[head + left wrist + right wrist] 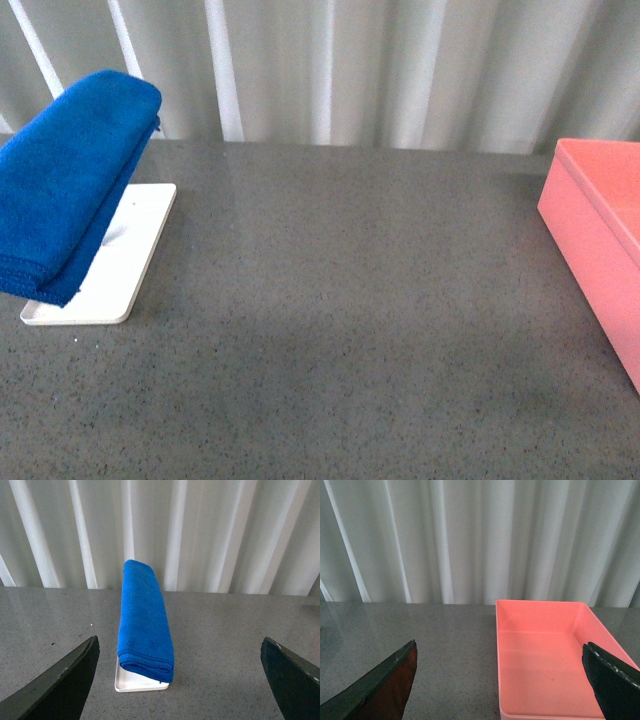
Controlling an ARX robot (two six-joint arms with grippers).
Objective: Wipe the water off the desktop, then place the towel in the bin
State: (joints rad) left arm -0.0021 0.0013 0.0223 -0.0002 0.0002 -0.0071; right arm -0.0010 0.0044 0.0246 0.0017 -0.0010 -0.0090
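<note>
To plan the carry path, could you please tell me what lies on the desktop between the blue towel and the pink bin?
Nothing: in the front view only bare speckled desktop stretches between the towel and the bin.

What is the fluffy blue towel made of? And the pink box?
The towel looks like soft microfibre cloth: its surface is fuzzy and it folds into thick, rounded layers. The pink box is probably plastic: its walls are smooth, straight and evenly coloured.
</note>
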